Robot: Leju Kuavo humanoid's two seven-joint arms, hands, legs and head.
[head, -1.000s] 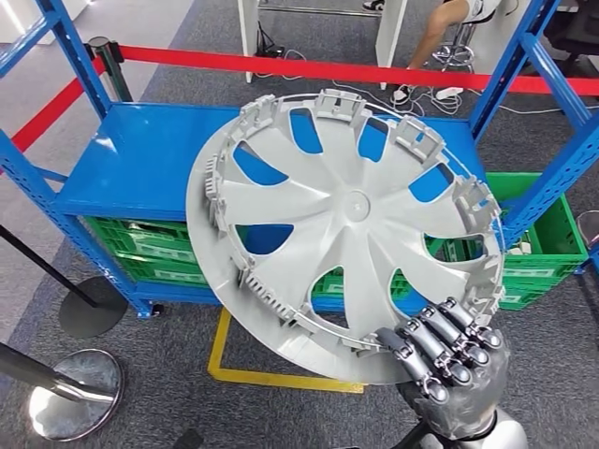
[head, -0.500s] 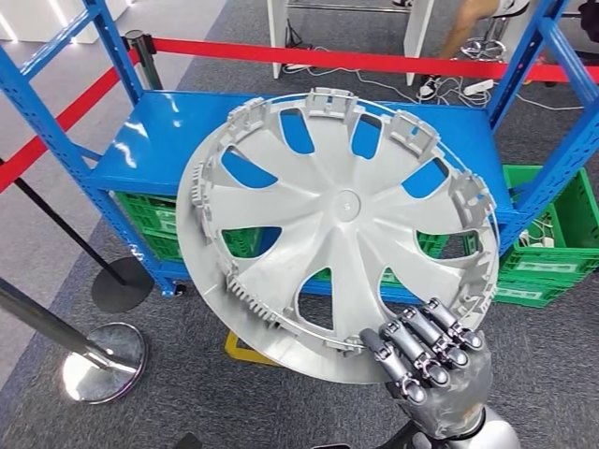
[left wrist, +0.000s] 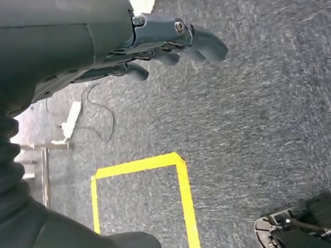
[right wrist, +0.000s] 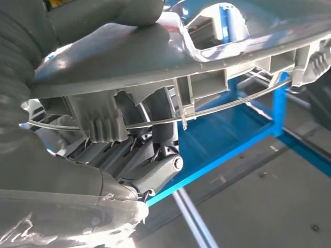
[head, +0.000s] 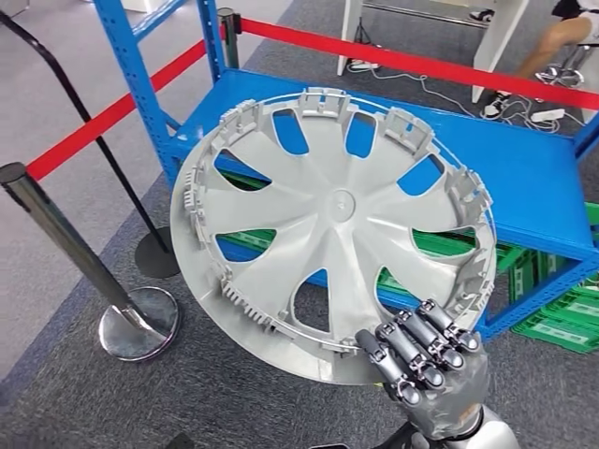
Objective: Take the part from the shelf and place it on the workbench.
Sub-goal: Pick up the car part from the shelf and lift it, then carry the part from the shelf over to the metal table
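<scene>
Grey carpet all round, and the blue shelf (head: 536, 187) sits behind with green crates (head: 558, 313) underneath. Out front, clear of it, the part (head: 332, 234), a big grey wheel cover, rides tilted in the air, gripped at its near rim alone by the right hand (head: 424, 360), fingers over the edge. That's the worry: one grip on a wide disc, so a swing could lever it loose, or clip the steel post (head: 64, 243). Left hand (left wrist: 171, 44) hangs released, fingers apart, holding nothing.
</scene>
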